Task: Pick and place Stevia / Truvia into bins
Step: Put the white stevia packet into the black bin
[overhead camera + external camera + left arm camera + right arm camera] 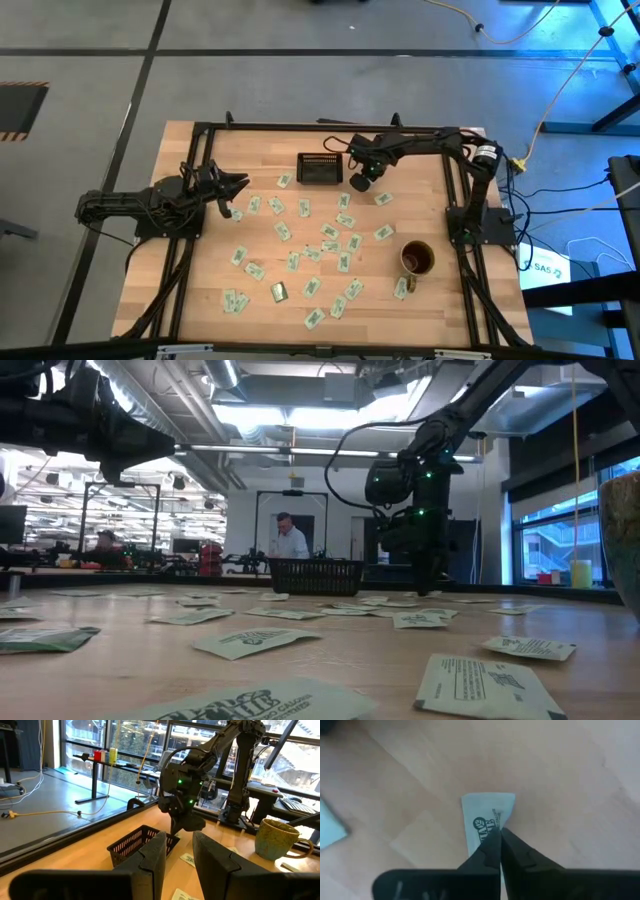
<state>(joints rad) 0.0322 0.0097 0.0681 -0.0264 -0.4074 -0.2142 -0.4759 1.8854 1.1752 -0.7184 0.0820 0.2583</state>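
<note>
Several pale green and white Stevia / Truvia packets (330, 232) lie flat and scattered over the wooden table. The black slatted bin (320, 170) stands at the far middle, also seen in the low view (317, 575). Just right of the bin, my right gripper (360, 184) points down at the table, shut on one packet (487, 815). My left gripper (240, 184) waits above the table's left side, level and open (179, 855), with nothing between its fingers. My right gripper pinches the packet between its two fingertips (492, 847), coming from above and pointing down. The tips meet on the printed part near one long edge (496, 827). The packet narrows toward the fingers. I cannot tell whether it is clear of the table.
A brownish-gold mug (417, 258) stands at the near right, with packets around it. More packets (255, 642) lie close to the table's near edge. The black frame rails (330, 128) run along the far edge and both sides.
</note>
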